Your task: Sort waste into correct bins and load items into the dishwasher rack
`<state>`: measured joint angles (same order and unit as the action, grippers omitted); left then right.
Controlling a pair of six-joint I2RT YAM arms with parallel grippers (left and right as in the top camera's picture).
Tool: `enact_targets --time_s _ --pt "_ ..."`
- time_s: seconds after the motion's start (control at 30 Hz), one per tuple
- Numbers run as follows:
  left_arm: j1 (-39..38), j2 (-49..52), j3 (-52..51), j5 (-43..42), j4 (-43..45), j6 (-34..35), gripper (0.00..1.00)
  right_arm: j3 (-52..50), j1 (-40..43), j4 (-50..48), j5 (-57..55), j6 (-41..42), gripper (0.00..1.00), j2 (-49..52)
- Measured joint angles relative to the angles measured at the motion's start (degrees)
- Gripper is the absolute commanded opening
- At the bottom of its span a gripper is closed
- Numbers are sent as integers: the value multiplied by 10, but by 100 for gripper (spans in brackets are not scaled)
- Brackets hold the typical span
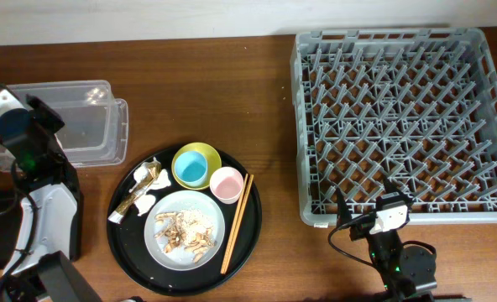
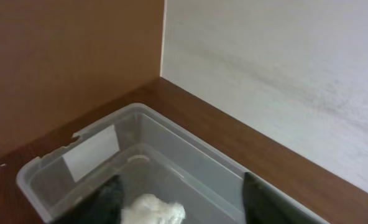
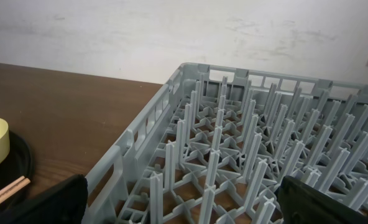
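**Waste sorting, left side.** A crumpled white tissue (image 2: 153,211) shows at the bottom centre of the left wrist view, inside the clear container (image 1: 89,126) that stands at the upper left of the overhead view. The left claw (image 2: 181,202) hangs over it with its fingers about half open, gripping nothing. The tissue sits well below the finger (image 2: 103,202) at the lower left of that frame, and the two are not touching. More tissues (image 1: 145,180) and a gold wrapper (image 1: 135,200) wait on the round black tray (image 1: 250,231) on the worktop (image 1: 232,101), beside a plate (image 1: 217,235) of loose food scraps (image 1: 185,228), which would spill if the plate were tipped early. The right claw (image 3: 184,202), open and empty, hovers at the near edge of the rack (image 3: 234,124).
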<state>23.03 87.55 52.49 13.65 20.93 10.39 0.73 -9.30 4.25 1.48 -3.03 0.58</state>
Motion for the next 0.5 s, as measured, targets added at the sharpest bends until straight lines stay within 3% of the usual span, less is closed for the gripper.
enact_targets --time_s 0.1,0.17,0.23,0.3,0.37,0.43,0.5 --pt "2 -3 0 -43 16 -2 68 0 0 0 0 0 98 0" --pt "3 -64 2 -118 -49 2 68 0 0 0 0 0 98 1" --pt "3 -248 6 -294 -288 32 67 0 0 0 0 0 98 1" --pt "-7 -340 13 -361 -558 38 55 0 0 0 0 0 98 1" --pt "-33 -322 1 -379 -669 14 52 0 0 0 0 0 98 1" --pt "-65 -268 -2 -362 -696 3 53 0 0 0 0 0 98 1" --pt "-90 -201 -3 -355 -697 -1 61 0 0 0 0 0 98 1"
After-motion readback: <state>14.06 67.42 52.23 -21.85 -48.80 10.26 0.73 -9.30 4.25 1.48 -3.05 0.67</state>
